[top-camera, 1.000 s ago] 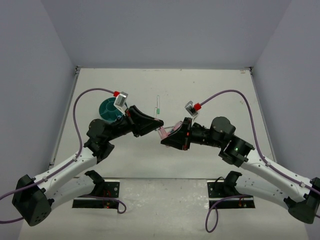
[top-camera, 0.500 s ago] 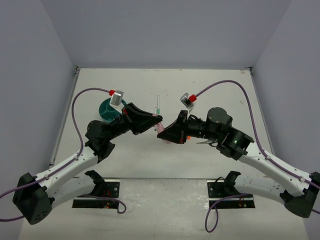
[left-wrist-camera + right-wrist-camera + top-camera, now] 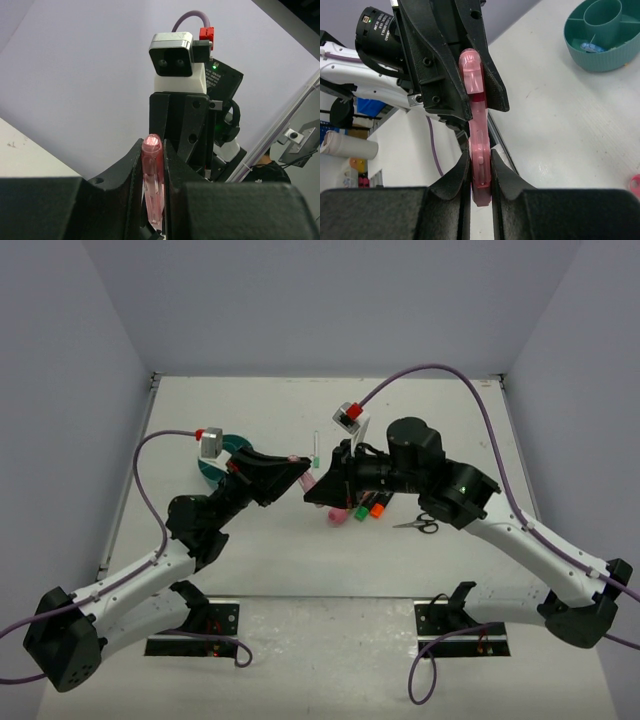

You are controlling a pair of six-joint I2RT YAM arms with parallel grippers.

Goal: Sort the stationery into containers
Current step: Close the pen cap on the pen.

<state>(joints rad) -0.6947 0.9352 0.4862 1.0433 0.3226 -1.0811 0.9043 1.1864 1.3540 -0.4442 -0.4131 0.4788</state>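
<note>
2 arms meet in mid-air above the table (image 3: 260, 405), and both clamp the same pink tube (image 3: 476, 135). The left gripper (image 3: 152, 150) pinches its rounded end and the right gripper (image 3: 481, 167) pinches the opposite end, each pair of jaws drawn in tight on the plastic. This reads as a handover, so the largest hazard is the arms themselves: if 1 pulls away before the other lets go, the 2 grips fight and the tube may flex, spring out or twist askew in the fingers. The teal organiser (image 3: 605, 60) stands on the table behind the left arm, near the tube but not under it, so a release by both grippers at once would send the tube down outside any compartment. The tube looks smooth and slim, and each grip covers only a short stretch of it; held by 1 end alone it may pivot or slide. Below lie the scissors (image 3: 420, 524), the green highlighter (image 3: 360, 512) and the orange highlighter (image 3: 377, 508), which a falling tube could knock and scatter. 1 blue clip (image 3: 592, 47) already rests in an outer compartment.
</note>
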